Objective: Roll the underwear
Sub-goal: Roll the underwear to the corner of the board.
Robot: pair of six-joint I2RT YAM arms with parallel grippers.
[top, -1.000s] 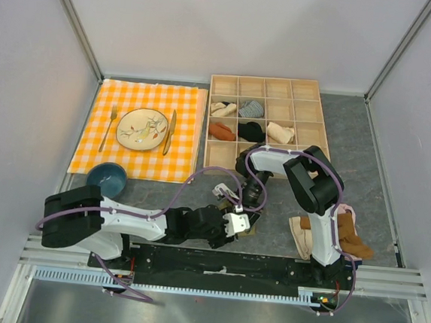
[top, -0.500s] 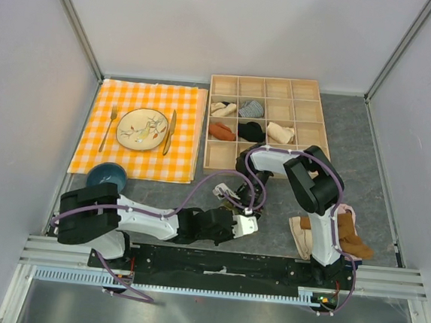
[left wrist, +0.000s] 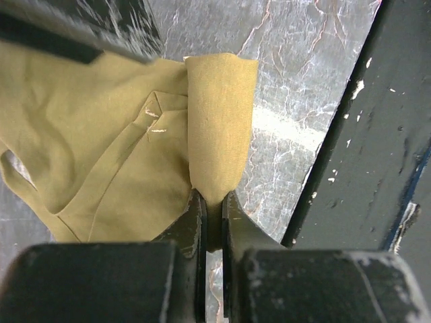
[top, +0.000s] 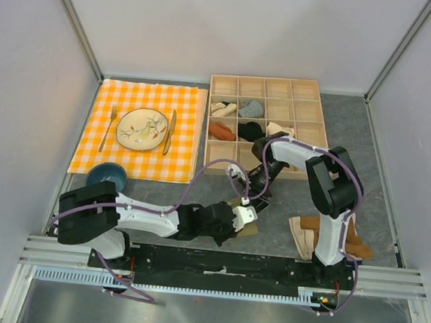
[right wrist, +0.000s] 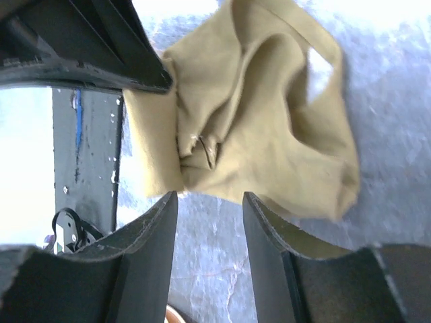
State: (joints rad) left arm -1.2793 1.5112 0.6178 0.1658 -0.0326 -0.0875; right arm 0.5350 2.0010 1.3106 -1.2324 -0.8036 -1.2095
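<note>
Two grippers meet over one garment near the front centre of the grey marbled tabletop (top: 375,145). The left gripper (left wrist: 211,202) is clamped on a folded edge of the olive-khaki fabric underwear (left wrist: 121,155), the doubled cloth pinched between its black fingers (left wrist: 192,222). It sits at the end of the left arm (top: 142,219), which stretches low and rightward along the table's near edge. The right gripper (right wrist: 209,198) hangs over the same garment with its jaws parted and nothing between them. The cloth lies crumpled just past its fingertips. The right arm (top: 326,186) rises from its base, bends beside the box and doubles back toward the centre. The underwear rests on the table near the black mounting rail (top: 221,264), between the two grippers.

Behind them a pale wooden sixteen-compartment box (top: 306,92) holds five rolled garments. A cream roll (top: 222,109) and a grey-checked roll (top: 252,108) sit side by side in the second row from the back. A rust-brown roll (top: 221,131), a black roll (top: 250,131) and another cream roll (top: 279,129) fill the third row, the last partly hidden by the right arm.

To the left, an orange-and-white checked cloth (top: 187,98) carries a patterned round plate (top: 141,128) between a fork (top: 111,126) and a knife (top: 170,131). A dark blue bowl (top: 107,175) sits at the cloth's near corner. A loose heap of rust-brown and cream garments (top: 348,241) lies beside the right arm's base.
</note>
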